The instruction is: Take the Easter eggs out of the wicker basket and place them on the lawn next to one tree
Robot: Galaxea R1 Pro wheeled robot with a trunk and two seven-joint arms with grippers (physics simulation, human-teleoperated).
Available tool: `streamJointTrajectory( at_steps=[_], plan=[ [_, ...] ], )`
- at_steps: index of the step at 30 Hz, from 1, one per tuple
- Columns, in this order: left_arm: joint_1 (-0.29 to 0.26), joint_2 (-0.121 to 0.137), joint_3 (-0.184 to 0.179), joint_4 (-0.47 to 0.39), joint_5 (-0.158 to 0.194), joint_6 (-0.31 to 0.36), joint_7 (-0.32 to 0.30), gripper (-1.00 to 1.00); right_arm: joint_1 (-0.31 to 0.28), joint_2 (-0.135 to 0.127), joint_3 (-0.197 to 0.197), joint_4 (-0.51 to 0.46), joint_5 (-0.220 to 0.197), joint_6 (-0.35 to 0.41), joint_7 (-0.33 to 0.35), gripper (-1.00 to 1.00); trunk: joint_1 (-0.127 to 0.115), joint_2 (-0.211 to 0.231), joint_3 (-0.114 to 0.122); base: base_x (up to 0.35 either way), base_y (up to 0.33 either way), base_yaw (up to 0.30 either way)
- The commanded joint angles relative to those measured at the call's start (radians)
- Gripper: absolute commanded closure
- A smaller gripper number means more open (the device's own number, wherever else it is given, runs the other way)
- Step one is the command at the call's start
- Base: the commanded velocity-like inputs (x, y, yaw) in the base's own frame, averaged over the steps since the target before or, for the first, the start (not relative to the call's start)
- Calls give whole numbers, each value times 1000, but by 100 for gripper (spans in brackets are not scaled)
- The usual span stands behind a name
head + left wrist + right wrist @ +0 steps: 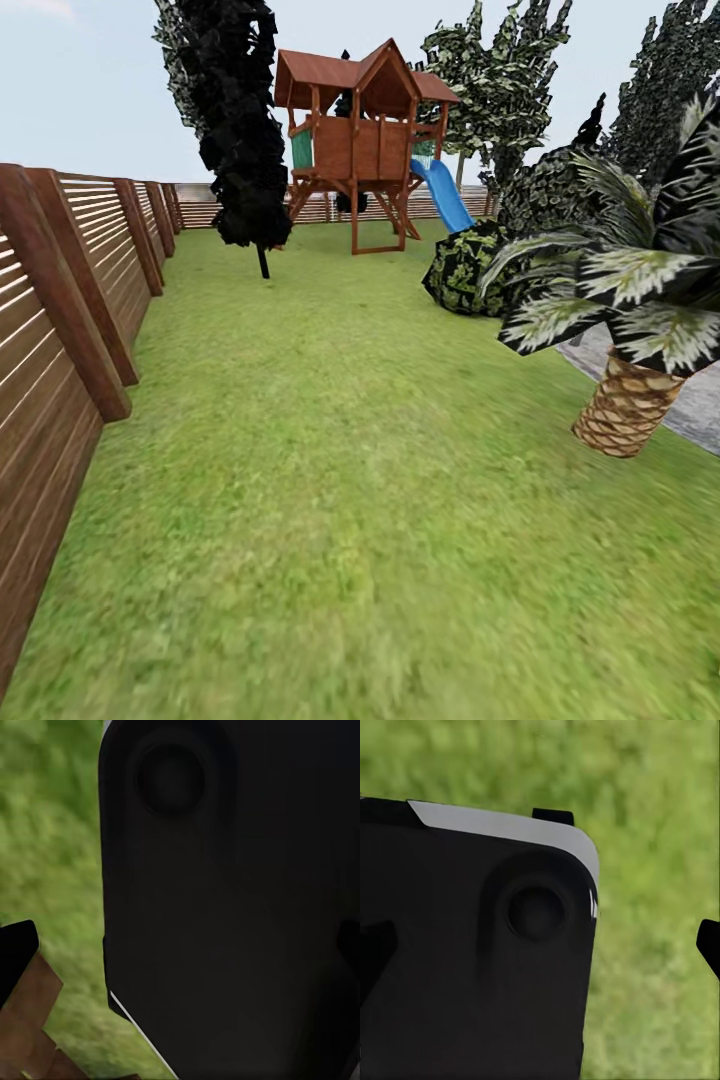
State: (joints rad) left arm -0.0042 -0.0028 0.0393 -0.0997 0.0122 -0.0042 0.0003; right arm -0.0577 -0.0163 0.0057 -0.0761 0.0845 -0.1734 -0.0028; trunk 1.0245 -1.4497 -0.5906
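Fingers: you've got dark finger tips [16, 952] poking in at the frame edges of the left wrist view, and a black tip [709, 943] at the edge of the right wrist view; apart or together, you cannot tell on either side.
Robot body: a big black housing [240, 907] sits right in front of your left wrist camera, and another [472, 960] in front of your right one, each with one round boss.
Lawn: your head view runs down a long strip of green lawn [330, 480], its long axis heading away from you toward the far fence.
Fence: one brown slatted fence [60, 340] lines your left side, close by, and meets the far fence at the back.
Playset: one wooden playset [360, 140] at the far end, one blue slide [442, 195] dropping toward your right.
Trees: one thin-trunked dark tree [245, 130] stands left of the playset.
Palm: one palm [628, 400] leans in on your right, near you.
Bush: one rounded bush [465, 270] behind it.
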Motion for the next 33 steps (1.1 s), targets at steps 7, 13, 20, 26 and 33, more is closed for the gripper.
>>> streamJointTrajectory(
  at_steps=[7,13,20,26,33],
  plan=[
    [0,0,4,0,2,0,0,-100,-1,-1,0,1,9,-3,0,-100,1,0,-1,327,145,-1],
    [0,0,4,0,1,0,0,-100,-1,1,0,1,9,-3,0,-100,1,0,-1,327,144,0],
    [0,0,4,0,1,0,0,-100,-1,1,-1,1,9,-3,0,-100,1,0,-1,327,144,0],
    [0,0,4,0,1,0,0,-100,-1,0,0,1,9,-3,0,-100,1,0,-1,327,144,-51],
    [0,0,4,0,2,0,0,-100,-1,-1,0,1,9,-3,0,-100,1,0,-1,327,144,-250]
  ],
)
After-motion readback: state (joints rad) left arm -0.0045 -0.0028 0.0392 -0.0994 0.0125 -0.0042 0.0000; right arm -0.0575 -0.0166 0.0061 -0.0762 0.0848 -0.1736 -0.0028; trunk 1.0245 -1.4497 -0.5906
